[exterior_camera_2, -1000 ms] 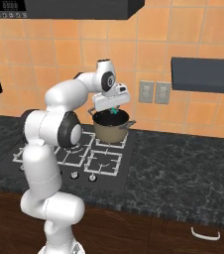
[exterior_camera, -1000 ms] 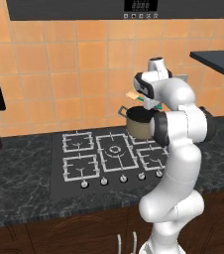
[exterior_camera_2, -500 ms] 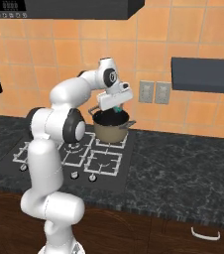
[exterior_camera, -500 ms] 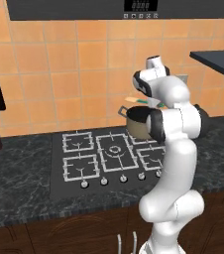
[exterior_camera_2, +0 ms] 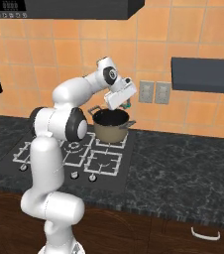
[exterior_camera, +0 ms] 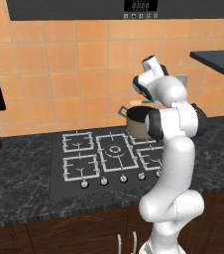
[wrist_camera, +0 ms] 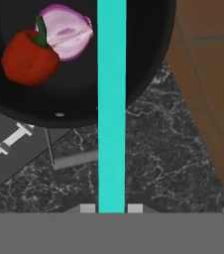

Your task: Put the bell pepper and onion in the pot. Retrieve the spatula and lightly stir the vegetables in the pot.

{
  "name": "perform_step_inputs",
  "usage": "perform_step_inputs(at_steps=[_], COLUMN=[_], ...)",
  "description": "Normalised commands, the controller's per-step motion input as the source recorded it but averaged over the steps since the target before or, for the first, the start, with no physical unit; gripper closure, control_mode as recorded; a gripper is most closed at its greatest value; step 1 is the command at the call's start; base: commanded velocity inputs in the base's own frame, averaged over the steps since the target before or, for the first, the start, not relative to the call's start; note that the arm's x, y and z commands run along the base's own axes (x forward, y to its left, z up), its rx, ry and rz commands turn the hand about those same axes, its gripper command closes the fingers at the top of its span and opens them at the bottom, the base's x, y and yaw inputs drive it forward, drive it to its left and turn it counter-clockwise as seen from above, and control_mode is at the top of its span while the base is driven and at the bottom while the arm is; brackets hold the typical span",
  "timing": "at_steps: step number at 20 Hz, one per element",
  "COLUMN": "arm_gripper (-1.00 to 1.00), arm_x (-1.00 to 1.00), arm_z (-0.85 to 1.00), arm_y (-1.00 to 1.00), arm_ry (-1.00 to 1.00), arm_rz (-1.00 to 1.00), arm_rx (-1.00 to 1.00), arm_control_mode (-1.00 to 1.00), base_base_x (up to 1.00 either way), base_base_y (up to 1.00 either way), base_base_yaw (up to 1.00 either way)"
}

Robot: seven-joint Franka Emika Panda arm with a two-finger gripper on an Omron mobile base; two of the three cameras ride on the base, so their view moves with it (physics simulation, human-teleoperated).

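1. The spatula (wrist_camera: 111, 104) is the thing in hand. In the hand view its teal handle runs straight up from between the end effector's (wrist_camera: 111, 208) finger tips and crosses over the pot's dark interior. The blade end lies beyond the top edge of that view and cannot be seen.
2. End effector state: clamped on the spatula handle, one finger tip on each side. In the right base view the end effector (exterior_camera_2: 125, 102) hangs just above the pot (exterior_camera_2: 111, 126), tilted toward the wall.
3. Handling, as a judgement: the spatula looks slim, stiff and light. The smooth handle could twist between the finger tips if the blade drags hard on the pot floor, so a gentle sweep suits it.
4. The bell pepper (wrist_camera: 28, 60) and the onion (wrist_camera: 67, 30) lie on the pot floor, touching each other, well to one side of the handle. Both look small, rounded and free to roll when nudged.
5. Task progress, as a judgement: both vegetables are in the pot and the spatula is retrieved. Only the stirring remains.
6. The pot stands on a rear burner of the stove (exterior_camera: 99, 154), which is set in the dark marbled bench (exterior_camera_2: 183, 173). It looks heavy enough to stay put under light stirring.
7. Surroundings: the tiled wall (exterior_camera_2: 193, 106) with its outlets (exterior_camera_2: 154, 93) rises close behind the pot. The pot's rim and loop handle (wrist_camera: 69, 159) are the nearest things a wide stroke could strike.
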Motion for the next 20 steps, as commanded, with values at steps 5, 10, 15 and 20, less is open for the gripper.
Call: perform_step_inputs(at_steps=[5, 10, 15, 20], arm_gripper=[1.0, 1.0, 1.0, 1.0], arm_x=[0.0, 0.0, 0.05, 0.08], arm_z=[0.0, 0.0, 0.0, 0.03], arm_y=[-0.02, -0.04, -0.21, -0.07], arm_ry=[0.01, 0.02, 0.12, 0.05], arm_rz=[0.08, 0.0, 0.05, 0.15], arm_rx=[-0.06, -0.13, -0.27, -0.14], arm_control_mode=[-1.0, -1.0, -1.0, -1.0], base_base_x=[0.0, 0.0, 0.0, 0.0], base_base_y=[0.0, 0.0, 0.0, 0.0], base_base_yaw=[0.0, 0.0, 0.0, 0.0])
